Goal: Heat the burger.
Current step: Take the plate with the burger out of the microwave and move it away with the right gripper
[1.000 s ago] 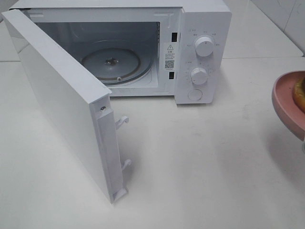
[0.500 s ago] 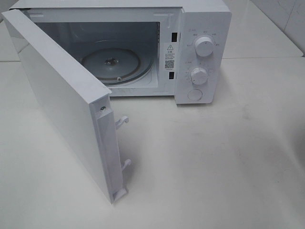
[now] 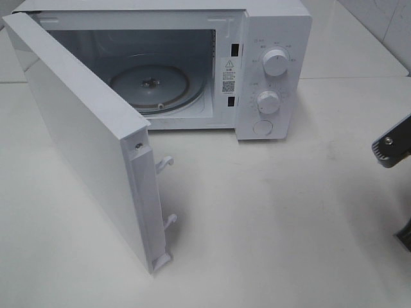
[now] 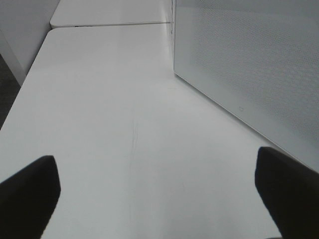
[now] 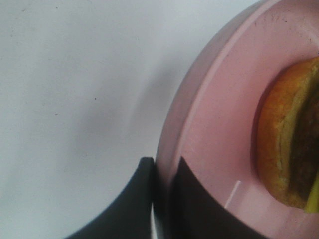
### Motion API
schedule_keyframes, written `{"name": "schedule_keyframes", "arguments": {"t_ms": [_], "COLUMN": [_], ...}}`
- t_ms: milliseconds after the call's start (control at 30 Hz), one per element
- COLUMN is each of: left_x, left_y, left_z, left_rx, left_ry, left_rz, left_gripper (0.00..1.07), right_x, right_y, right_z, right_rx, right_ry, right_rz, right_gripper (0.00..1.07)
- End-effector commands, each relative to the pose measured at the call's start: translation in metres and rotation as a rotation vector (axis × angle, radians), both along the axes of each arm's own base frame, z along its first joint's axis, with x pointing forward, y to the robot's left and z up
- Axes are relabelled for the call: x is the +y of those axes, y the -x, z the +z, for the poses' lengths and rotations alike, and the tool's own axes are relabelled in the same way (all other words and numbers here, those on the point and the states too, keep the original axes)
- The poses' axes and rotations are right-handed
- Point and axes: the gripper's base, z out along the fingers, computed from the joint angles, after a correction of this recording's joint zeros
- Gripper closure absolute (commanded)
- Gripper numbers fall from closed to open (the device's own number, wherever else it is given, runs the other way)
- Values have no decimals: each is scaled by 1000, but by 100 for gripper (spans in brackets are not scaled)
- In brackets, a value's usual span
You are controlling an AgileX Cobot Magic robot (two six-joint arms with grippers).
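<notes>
The right gripper [image 5: 160, 199] is pressed together on the rim of the pink plate [image 5: 214, 124], one dark finger [image 5: 124, 204] under the edge and the other on the plate's upper face, so the rim is pinched between them. The burger [image 5: 289, 139] lies on that plate, well in from the pinched rim; the right wrist view shows only part of it, an orange-brown bun with a dark patty layer and a sliver of yellow-green at its edge. Beneath the plate is the white tabletop [image 5: 75, 99]. In the high view only a grey part of the right arm [image 3: 393, 144] shows at the edge of the picture, to the right of the microwave [image 3: 270, 70] and nearer the camera than its front; plate and burger are out of that view. The left gripper [image 4: 159, 194] is spread wide, its two dark fingertips [image 4: 30, 189] far apart with nothing between them, hovering over bare tabletop just beside the outer face of the microwave door [image 4: 249, 69]. The door [image 3: 90, 135] stands swung open on the microwave's left side, its two latch hooks [image 3: 165, 163] pointing out from the free edge. Inside the microwave the glass turntable [image 3: 151, 83] sits bare on the cavity floor. On the microwave's right-hand panel are two white knobs [image 3: 276, 62], one above the other, with a round button [image 3: 262, 128] below them.
</notes>
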Motion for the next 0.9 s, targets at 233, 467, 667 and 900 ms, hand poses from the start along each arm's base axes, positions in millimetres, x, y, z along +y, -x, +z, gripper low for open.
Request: {"name": "schedule_keyframes", "arguments": {"t_ms": [233, 467, 667, 900], "left_x": [0, 0, 0, 0], "left_y": [2, 2, 2, 2], "left_z": [-1, -1, -1, -1], "left_rx": [-17, -17, -17, -17], "left_ry": [1, 1, 1, 1], "left_rz": [2, 2, 2, 2], "left_gripper": [7, 7, 7, 7], "right_x": [7, 14, 16, 19], "right_y": [-16, -23, -29, -33], "right_z": [-28, -47, -64, -81], "right_rx": [38, 62, 57, 69], "right_ry": [61, 49, 72, 72], "right_rz": [-83, -99, -146, -155], "right_gripper": [107, 107, 106, 105]}}
